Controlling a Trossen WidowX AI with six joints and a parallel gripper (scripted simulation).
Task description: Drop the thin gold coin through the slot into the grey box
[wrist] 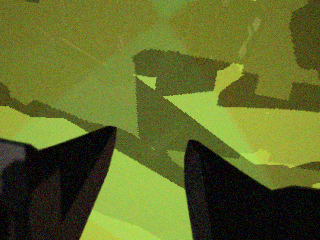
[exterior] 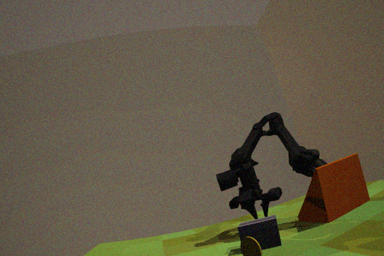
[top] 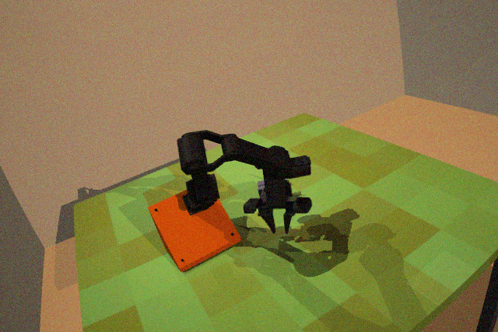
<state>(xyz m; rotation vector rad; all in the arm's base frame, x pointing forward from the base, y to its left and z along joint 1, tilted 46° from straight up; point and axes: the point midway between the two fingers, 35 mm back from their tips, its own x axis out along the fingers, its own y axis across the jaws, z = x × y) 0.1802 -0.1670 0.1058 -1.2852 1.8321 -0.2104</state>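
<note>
The gold coin (exterior: pixel 250 247) stands on edge at the bottom of the exterior view, in front of the grey box. Its holder is not visible there. The closed grey box (exterior: pixel 267 232) has a narrow dark slot along its lid. In the top view only a small pale part of the box (top: pixel 261 186) shows behind the arm, and the coin is hidden. My gripper (top: pixel 280 232) (exterior: pixel 261 216) (wrist: pixel 151 142) points down, partly open, with nothing between its fingers. It is above the table on the far side of the box from the exterior view. An edge of the box, but not the coin, shows in the wrist view.
The arm's base stands at a tilted orange plate (top: pixel 193 239), which appears as the side of an orange wedge (exterior: pixel 342 187) in the exterior view. The table top (top: pixel 160 304) has a green and olive patchwork, with arm shadows across it. Walls stand behind the table.
</note>
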